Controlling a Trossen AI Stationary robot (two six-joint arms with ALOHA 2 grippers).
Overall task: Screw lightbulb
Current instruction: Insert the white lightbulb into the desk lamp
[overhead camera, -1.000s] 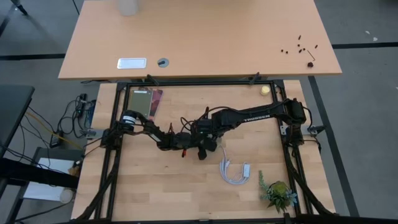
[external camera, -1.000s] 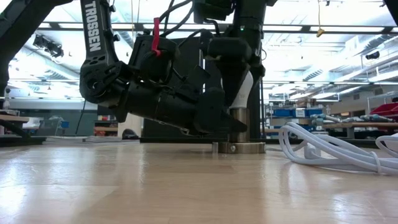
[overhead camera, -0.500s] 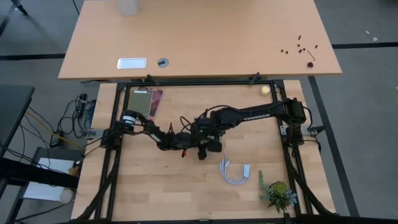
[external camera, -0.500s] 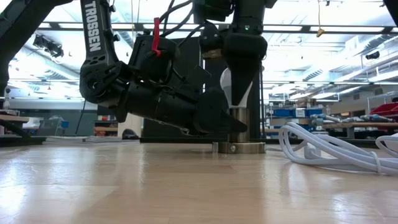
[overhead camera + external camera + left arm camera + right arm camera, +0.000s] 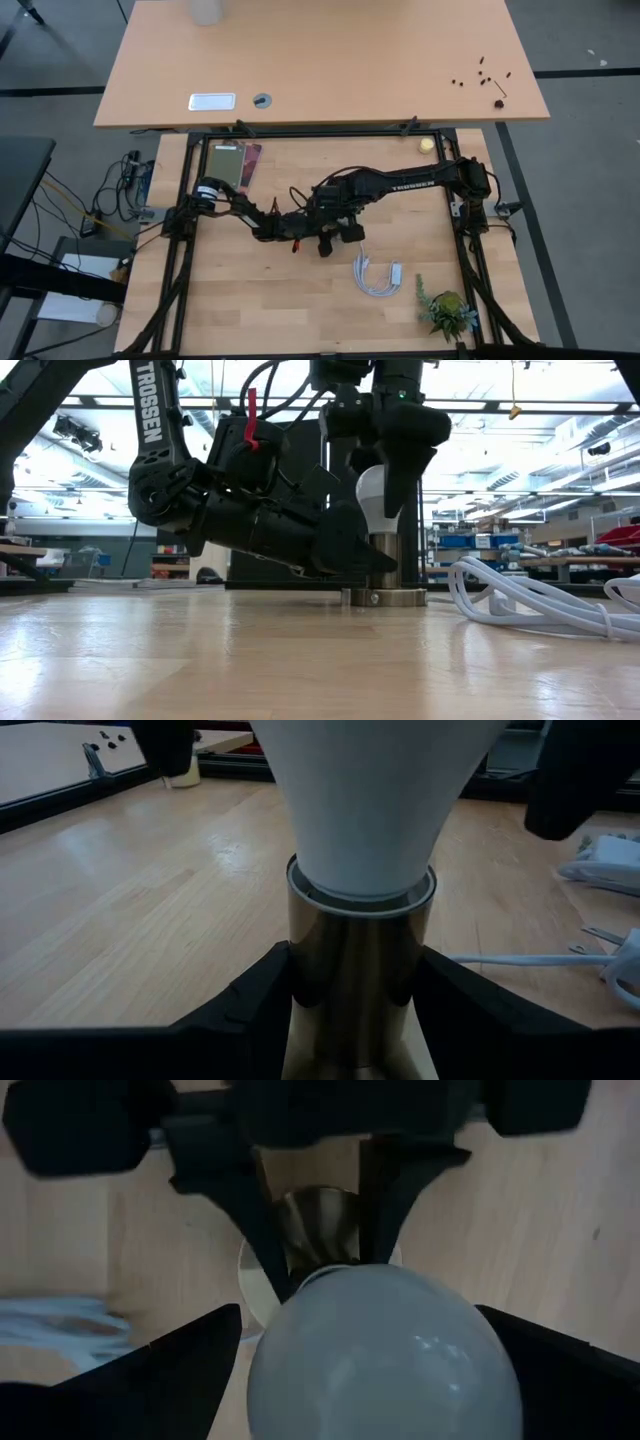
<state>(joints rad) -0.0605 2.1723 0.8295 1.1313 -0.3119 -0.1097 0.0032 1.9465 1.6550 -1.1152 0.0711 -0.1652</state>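
on the table (image 5: 240,300) the two arms meet near the middle, where the socket (image 5: 384,565) stands upright with the bulb (image 5: 370,495) seated in its top. the step in hand looks like turning the bulb home. to do it well, the socket must not spin with the bulb, so the lower grip should stay firm on the metal barrel, and the upper grip should close evenly round the glass, stay square over the socket's axis, and twist without pressing sideways. light pressure only; the glass is smooth and will slip or crack before it forgives a skewed hold.

the left arm lies low and stretched along the table from its side, its gripper (image 5: 350,1005) at table height with both fingers (image 5: 250,1000) closed against the socket's barrel, one on each flank. the right arm reaches in from its side, wrist bent so that its gripper (image 5: 385,460) points straight down over the bulb. its jaws stand apart, a finger (image 5: 170,1370) on either side of the glass dome; in the low view there seems to be a gap between fingers and bulb, though i cannot be sure they are quite clear of it. so it holds nothing for now.

the cable's cord runs up to the socket, but its coil lies apart, clear of the turning.
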